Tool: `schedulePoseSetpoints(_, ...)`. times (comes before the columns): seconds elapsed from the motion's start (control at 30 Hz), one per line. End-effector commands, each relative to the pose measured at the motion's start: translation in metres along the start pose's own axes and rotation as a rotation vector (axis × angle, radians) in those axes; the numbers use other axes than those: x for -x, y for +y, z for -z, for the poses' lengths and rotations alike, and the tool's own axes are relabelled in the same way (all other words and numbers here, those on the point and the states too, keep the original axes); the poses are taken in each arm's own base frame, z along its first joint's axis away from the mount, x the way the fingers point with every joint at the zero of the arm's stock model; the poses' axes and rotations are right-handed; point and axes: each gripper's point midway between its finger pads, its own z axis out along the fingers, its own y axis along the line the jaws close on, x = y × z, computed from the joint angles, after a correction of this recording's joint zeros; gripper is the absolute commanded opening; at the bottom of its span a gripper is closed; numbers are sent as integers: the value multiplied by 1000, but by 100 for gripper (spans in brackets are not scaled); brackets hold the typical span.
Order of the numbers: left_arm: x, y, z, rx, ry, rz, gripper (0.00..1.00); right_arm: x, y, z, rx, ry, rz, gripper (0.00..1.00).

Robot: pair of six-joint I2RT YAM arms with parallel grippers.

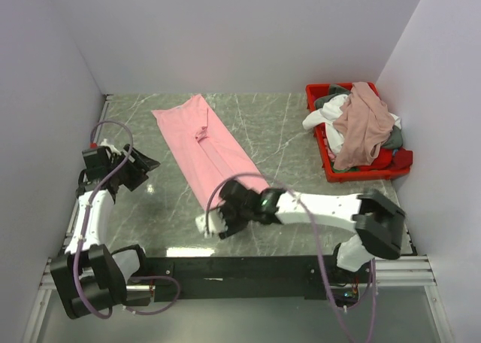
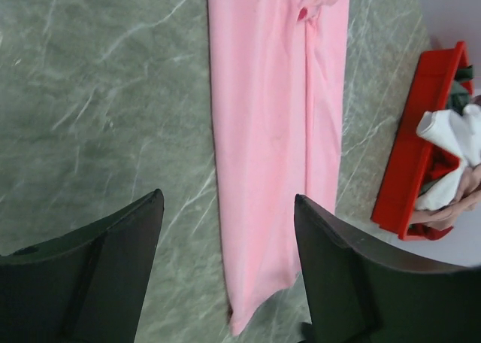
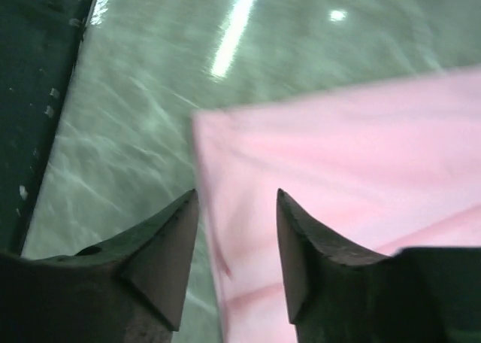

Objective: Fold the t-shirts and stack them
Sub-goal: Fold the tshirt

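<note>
Light pink t-shirt (image 1: 207, 144) flat on the table (image 1: 293, 132), already narrowed to a long strip, slanting from the far left toward the near middle. Right hand (image 3: 236, 204) low over the strip's near end, jaws parted, the corner of the cloth between and beneath them — not pinched, to judge by the wrist view. Left hand (image 2: 228, 207) off to the left, jaws wide, nothing held, well apart from the shirt. Other t-shirts heaped in the red bin (image 1: 323, 89) at the far right: dusty rose shirt (image 1: 364, 125) on top, white shirt (image 1: 323, 121) spilling over the rim, grey and red underneath.

Probably next: a grip on that near end, then a fold toward the far end. Plenty to go wrong. Closing on the top layer alone, easy with so thin a stacked edge; lower layers left behind, strip falling open on the lift. Gripping one corner only, with no second hold across the width — a skewed fold, hem dragged askew. Pressing the jaws hard onto the table and shoving instead of scooping; a wrinkle bunched ahead of them. Dragging the whole strip along the smooth marbled top, nothing pinning the far end. Blurred wrist view, so no telling the number of layers at that edge. Worth bringing the idle left hand in before lifting.
</note>
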Motion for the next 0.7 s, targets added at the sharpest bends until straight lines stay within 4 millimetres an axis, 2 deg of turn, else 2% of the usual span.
schedulePoseSetpoints(0.0,21,-19,-16,-100,-37,17,75,1,-61,69,-117,-139,-117,55)
schedulePoseSetpoints(0.03,27,-23,-20,-110,-39,20,74,0,-66,77,-113,-190,-190,56)
schedulePoseSetpoints(0.07,29,-24,-27,-107,-30,27,74,-13,-76,82,-128,-201,-258,56)
schedulePoseSetpoints(0.1,31,-18,-43,-84,-9,54,73,-36,-98,95,-180,-201,-354,56)
schedulePoseSetpoints(0.13,47,-22,-49,-72,-35,48,72,-49,-102,90,-150,-220,-487,56)
schedulePoseSetpoints(0.17,52,-24,-59,-59,-32,42,72,-61,-108,91,-147,-227,-572,56)
schedulePoseSetpoints(0.2,53,-10,-78,-8,0,60,72,-68,-118,94,-143,-247,-639,56)
schedulePoseSetpoints(0.23,72,-19,-85,-2,-22,43,70,-99,-123,91,-141,-234,-827,57)
schedulePoseSetpoints(0.27,81,-15,-96,31,-29,40,69,-106,-126,92,-127,-257,-899,57)
schedulePoseSetpoints(0.3,80,0,-116,71,8,64,69,-116,-132,94,-127,-268,-957,57)
schedulePoseSetpoints(0.33,100,-11,-124,56,-11,49,67,-139,-132,91,-128,-255,-1081,57)
schedulePoseSetpoints(0.37,104,-11,-133,66,-3,46,66,-149,-134,91,-129,-254,-1130,57)
schedulePoseSetpoints(0.4,103,5,-152,117,22,48,66,-157,-134,91,-133,-244,-1174,57)
schedulePoseSetpoints(0.43,120,-6,-159,109,-3,23,65,-168,-132,85,-122,-224,-1236,57)
schedulePoseSetpoints(0.5,117,3,-179,134,38,13,65,-181,-129,83,-115,-207,-1290,57)
schedulePoseSetpoints(0.53,128,-5,-183,124,22,-4,65,-187,-123,77,-93,-187,-1318,57)
schedulePoseSetpoints(0.6,132,-6,-195,128,38,-29,64,-196,-115,70,-80,-151,-1350,57)
schedulePoseSetpoints(0.63,135,-4,-199,136,39,-33,65,-200,-108,61,-51,-130,-1383,57)
schedulePoseSetpoints(0.67,129,6,-207,165,67,-25,65,-203,-109,59,-50,-116,-1399,57)
